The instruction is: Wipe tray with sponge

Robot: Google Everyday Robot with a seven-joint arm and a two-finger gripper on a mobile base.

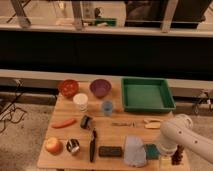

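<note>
Green rectangular plastic tray (147, 94) sits at back-right corner of wooden counter (120, 131). Small green sponge (151, 150) lies nr front edge, right side. Hand (174, 157) is low at front-right corner, just beside sponge; can't tell whether it's clenched or released.

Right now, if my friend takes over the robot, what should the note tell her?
Gripper: down low at the front right corner of the table, right beside the green sponge. Can't tell whether it is clenched or released, or whether it has hold of the sponge.
Sponge: on the table near the front edge, not in the tray.
Tray: green, at the back right of the table, with nothing seen in it.
Done: the arm has reached the sponge; no wiping yet.
Left: get a sure hold on the sponge, carry it back to the tray, and wipe the inside.
</note>
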